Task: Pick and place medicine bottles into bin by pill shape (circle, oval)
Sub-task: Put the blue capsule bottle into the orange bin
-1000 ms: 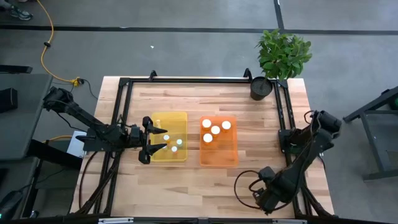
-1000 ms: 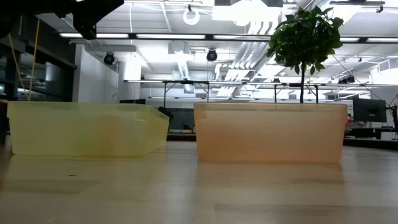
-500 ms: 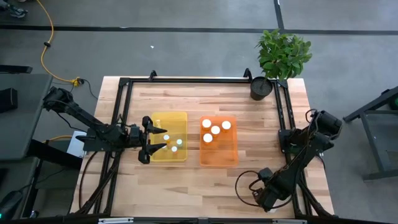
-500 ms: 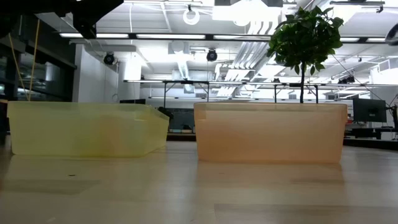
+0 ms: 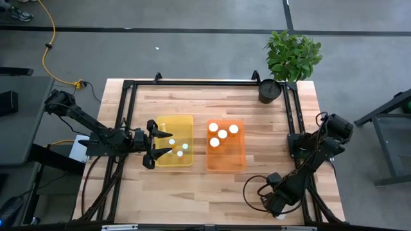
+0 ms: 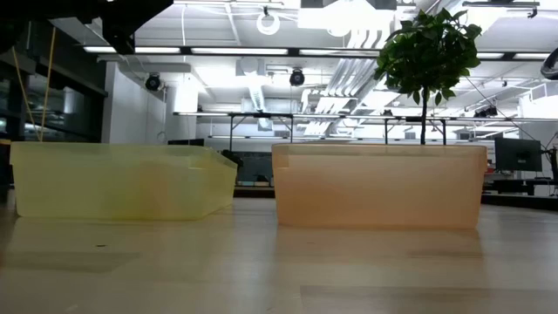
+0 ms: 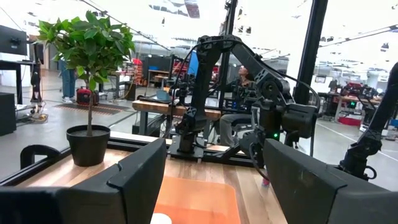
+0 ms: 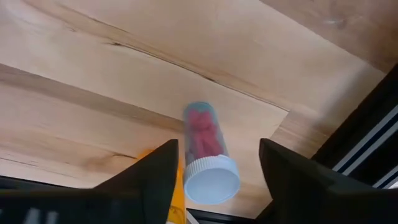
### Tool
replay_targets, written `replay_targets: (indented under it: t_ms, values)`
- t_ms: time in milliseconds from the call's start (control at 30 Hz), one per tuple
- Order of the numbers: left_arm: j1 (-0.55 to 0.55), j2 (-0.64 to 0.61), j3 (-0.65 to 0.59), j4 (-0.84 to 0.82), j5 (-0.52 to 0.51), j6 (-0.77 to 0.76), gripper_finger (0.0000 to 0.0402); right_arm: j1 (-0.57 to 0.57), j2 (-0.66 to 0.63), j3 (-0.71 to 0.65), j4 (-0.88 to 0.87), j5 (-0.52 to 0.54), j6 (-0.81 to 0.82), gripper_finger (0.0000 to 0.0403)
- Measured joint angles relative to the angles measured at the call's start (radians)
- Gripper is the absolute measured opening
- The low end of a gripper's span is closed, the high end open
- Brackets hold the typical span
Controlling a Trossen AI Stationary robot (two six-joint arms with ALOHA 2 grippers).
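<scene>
**A:** Where are the medicine bottles right now?

**B:** One clear little bottle with pink pills and a round white cap [image 8: 210, 163] stands upright on the pale wooden bench [image 5: 212, 186], at the near right corner. It sits between the two dark fingers [image 8: 155, 180] of the right pincer [image 5: 273, 204], which are spread with a gap on each side of it, not yet touching.

**A:** And the rest?

**B:** Four white-capped bottles [image 5: 221, 134] stand in the far half of the translucent orange plastic bin [image 5: 225, 163], right of centre. A few more white caps [image 5: 180, 147] show in the translucent yellow plastic bin [image 5: 173, 162], just left of the orange one.

**A:** What is the left arm doing?

**B:** The left pincer [image 5: 159, 143] hangs over the left edge of the yellow bin, fingers spread wide and holding nothing. From its wrist, the two broad dark fingers [image 7: 140, 177] frame the orange bin [image 7: 199, 199] ahead.

**A:** Anything else on the bench?

**B:** A small green leafy plant in a black pot [image 5: 270, 90] stands at the far right corner, beside the black metal frame [image 5: 192, 83] that runs round the bench.
</scene>
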Motion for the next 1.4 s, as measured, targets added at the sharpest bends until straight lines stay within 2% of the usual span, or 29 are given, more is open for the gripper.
replay_targets:
  t_ms: [300,500,567,667,767,867,967,1067,1167,1300,1400]
  values:
    - [0.000,0.000,0.000,0.000,0.000,0.000,0.0257,0.000,0.000,0.000,-0.002,-0.053,-0.047,0.0138]
    - [0.000,0.000,0.000,0.001,0.000,0.000,0.0257,-0.016,-0.058,0.038,-0.068,-0.037,-0.124,0.0107]
    - [0.000,0.000,0.000,0.002,0.000,0.001,0.0257,-0.029,-0.101,0.069,-0.132,0.025,-0.133,0.0104]
    - [0.000,0.000,0.000,0.002,-0.001,0.001,0.0257,-0.049,-0.171,0.132,-0.198,0.183,-0.175,0.0103]
    - [0.000,0.000,0.000,0.002,-0.008,0.017,0.0257,-0.085,-0.215,0.200,-0.186,0.349,-0.291,0.0107]
    - [0.000,0.000,0.000,0.002,-0.008,0.018,0.0257,-0.160,-0.214,0.278,-0.182,0.442,-0.446,0.0107]
    - [0.000,0.000,0.000,0.002,-0.008,0.018,0.0257,-0.269,-0.161,0.372,-0.180,0.453,-0.665,0.0107]
    - [0.000,0.000,0.000,0.002,-0.009,0.019,0.0257,-0.395,-0.069,0.489,-0.191,0.415,-0.906,0.0108]
    - [0.000,0.000,0.000,0.003,-0.023,0.018,0.0257,-0.513,0.048,0.619,-0.285,0.385,-1.113,0.0108]
    - [0.000,0.000,0.000,0.003,-0.024,0.026,0.0257,-0.644,0.201,0.741,-0.466,0.392,-1.288,0.0108]
    - [0.000,0.000,0.000,0.003,-0.024,0.026,0.0257,-0.723,0.293,0.773,-0.539,0.364,-1.373,0.0108]
